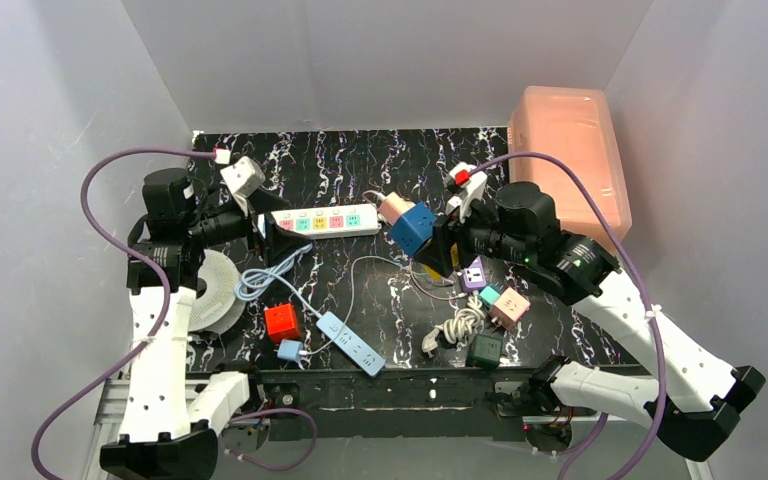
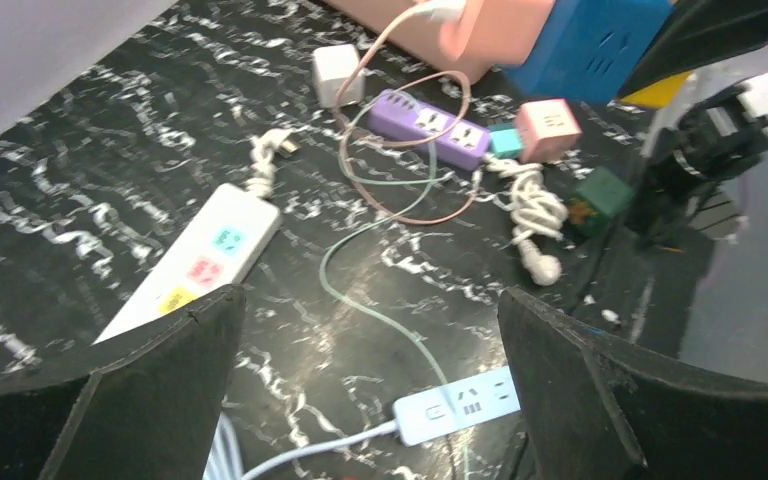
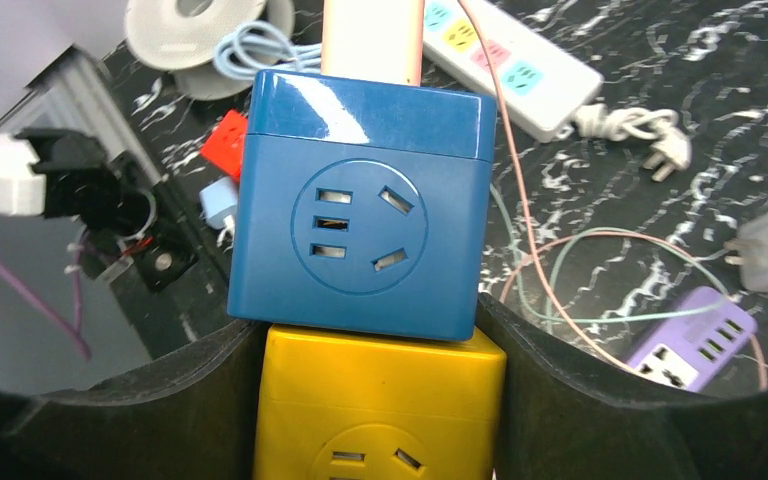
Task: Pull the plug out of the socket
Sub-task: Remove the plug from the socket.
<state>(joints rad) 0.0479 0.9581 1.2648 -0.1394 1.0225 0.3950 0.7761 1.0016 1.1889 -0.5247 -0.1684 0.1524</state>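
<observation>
The right claw is clamped on a yellow cube that carries a blue cube and a pink plug. It holds this stack just off the right end of the power strip, apparently to offer the plug to the left claw. The left claw gapes wide and empty over the strip's left end, probably to pull the plug off.

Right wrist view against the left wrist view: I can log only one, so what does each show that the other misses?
Only the right wrist: the white spool and the yellow cube, face-on between its jaws. Only the left wrist: the green cube and the slim light-blue strip. Both: the white power strip, the purple strip and the blue cube.
</observation>
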